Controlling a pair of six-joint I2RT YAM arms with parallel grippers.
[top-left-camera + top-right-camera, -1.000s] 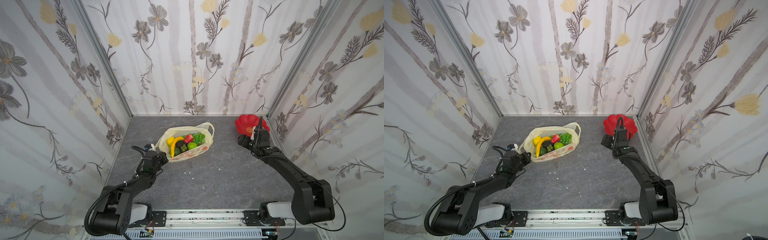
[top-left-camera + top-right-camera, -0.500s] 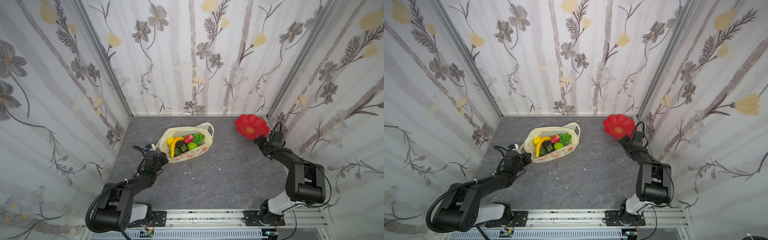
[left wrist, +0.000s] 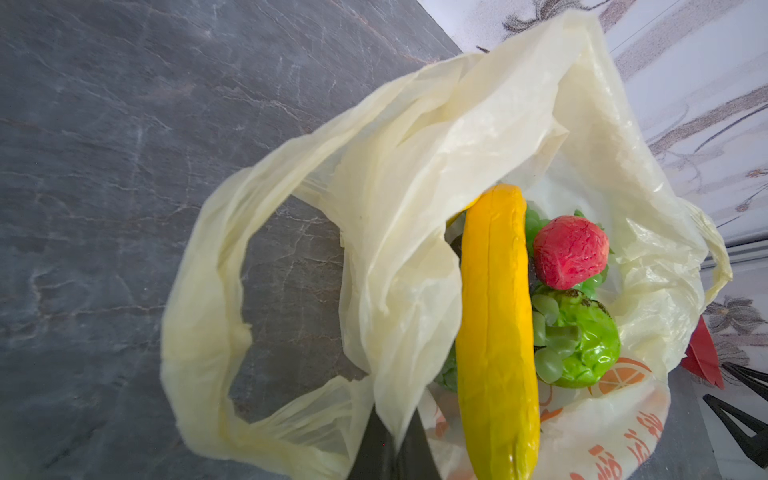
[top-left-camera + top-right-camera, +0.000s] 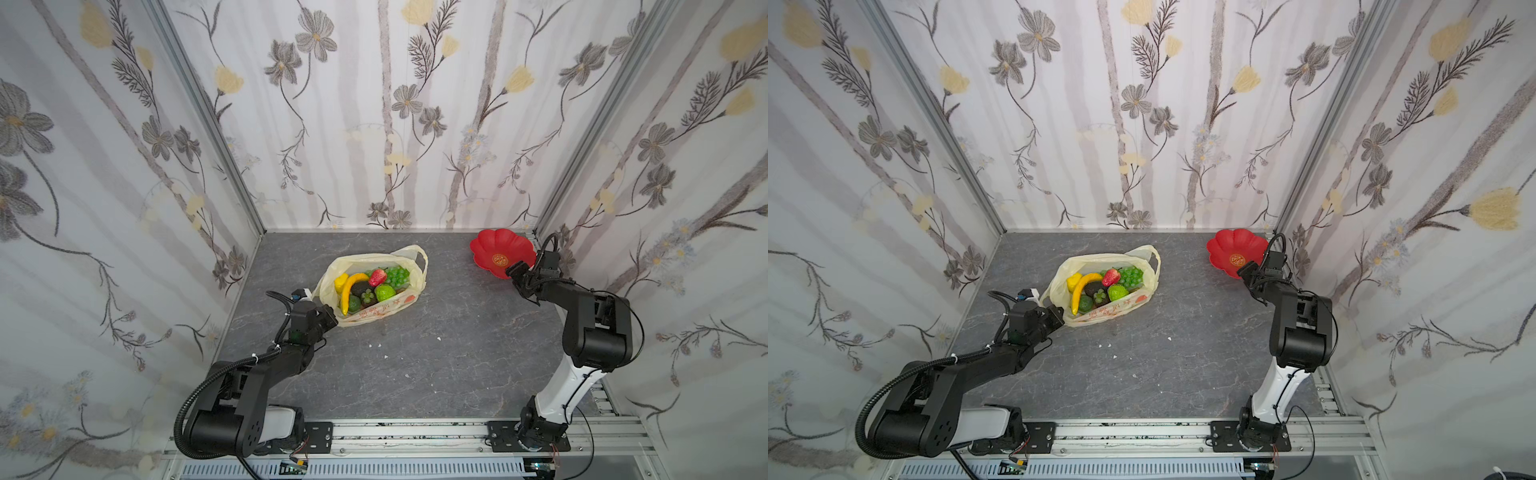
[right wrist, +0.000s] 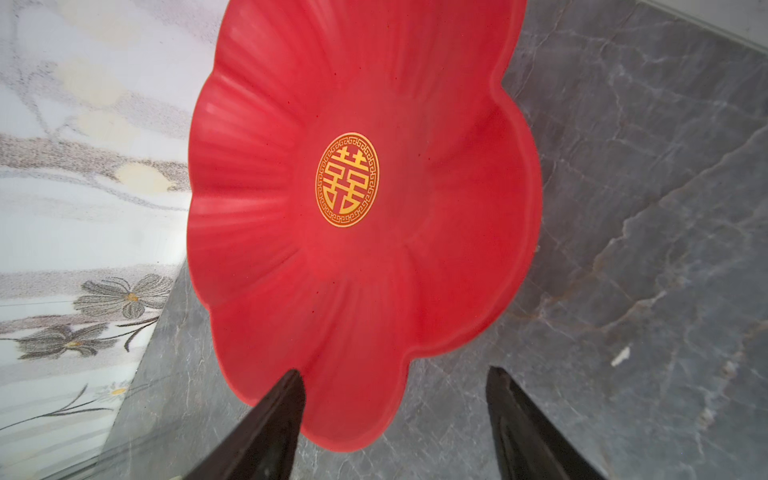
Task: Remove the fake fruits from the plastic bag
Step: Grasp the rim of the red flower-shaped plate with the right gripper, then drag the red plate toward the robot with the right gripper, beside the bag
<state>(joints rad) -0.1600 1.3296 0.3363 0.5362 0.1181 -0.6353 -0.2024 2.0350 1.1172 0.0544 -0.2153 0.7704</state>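
The pale-yellow plastic bag lies open at centre-left of the table. Inside it are the fake fruits: a banana, a strawberry, green grapes, a custard apple and a dark mangosteen. My left gripper is shut on the bag's near-left rim. My right gripper is open. It straddles the near rim of the red plate, far from the bag.
The red flower-shaped plate sits in the back right corner, close to the walls. A free bag handle stands up in a loop at the bag's far right end. Small white crumbs dot the grey tabletop.
The right arm has folded back toward the right wall. Its gripper has come down from over the plate to the plate's near rim, with the jaws narrower. The left arm and the bag have not moved.
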